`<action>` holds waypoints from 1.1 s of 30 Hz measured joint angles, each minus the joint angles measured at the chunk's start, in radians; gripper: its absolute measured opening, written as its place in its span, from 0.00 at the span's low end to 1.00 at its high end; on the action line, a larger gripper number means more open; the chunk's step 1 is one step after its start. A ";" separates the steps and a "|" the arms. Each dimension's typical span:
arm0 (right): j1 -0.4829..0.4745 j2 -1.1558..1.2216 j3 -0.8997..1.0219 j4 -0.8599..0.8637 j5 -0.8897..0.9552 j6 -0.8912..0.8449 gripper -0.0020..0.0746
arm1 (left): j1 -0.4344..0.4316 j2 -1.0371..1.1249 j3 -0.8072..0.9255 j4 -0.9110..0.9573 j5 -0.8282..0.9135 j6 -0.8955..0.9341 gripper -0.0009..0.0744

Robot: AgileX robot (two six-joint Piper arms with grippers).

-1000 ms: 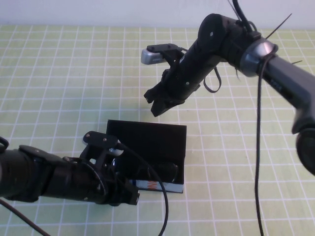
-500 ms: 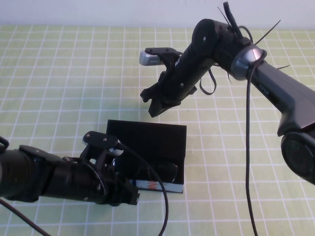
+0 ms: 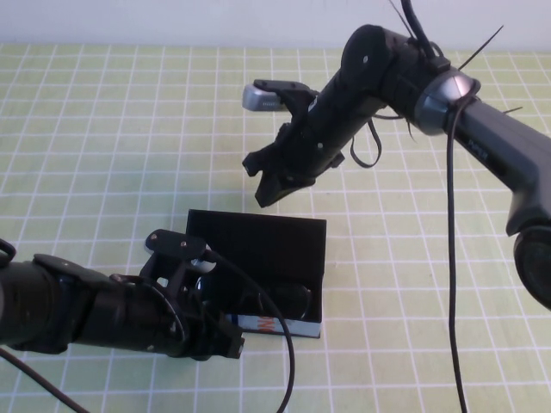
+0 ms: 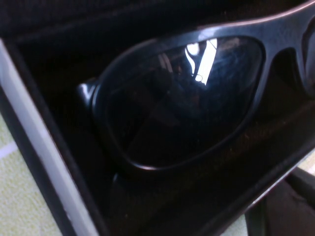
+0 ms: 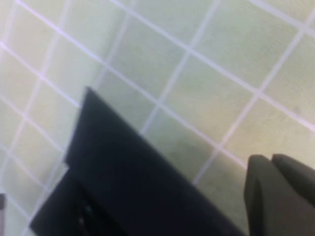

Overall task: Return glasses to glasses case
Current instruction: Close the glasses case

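Observation:
The glasses case stands open mid-table with its lid upright at the back and its printed front side facing me. The black glasses lie inside it. In the left wrist view one tinted lens fills the picture inside the case's wall. My left gripper is at the case's left end, right by the glasses. My right gripper hangs shut and empty above and behind the lid. The lid's edge also shows in the right wrist view, beside that gripper.
The table is covered by a green mat with a white grid. My left arm lies low along the front left. My right arm and its cable reach in from the right.
My right gripper has drifted slightly to the left above the case. The left arm, the case and the glasses have not moved.

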 joint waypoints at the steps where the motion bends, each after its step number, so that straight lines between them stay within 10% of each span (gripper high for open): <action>1: 0.004 -0.009 0.000 0.000 0.000 0.000 0.01 | 0.000 0.000 0.000 0.000 0.000 0.000 0.01; 33: 0.029 0.003 0.018 -0.158 0.002 0.038 0.01 | 0.000 0.002 -0.002 -0.004 0.000 0.002 0.01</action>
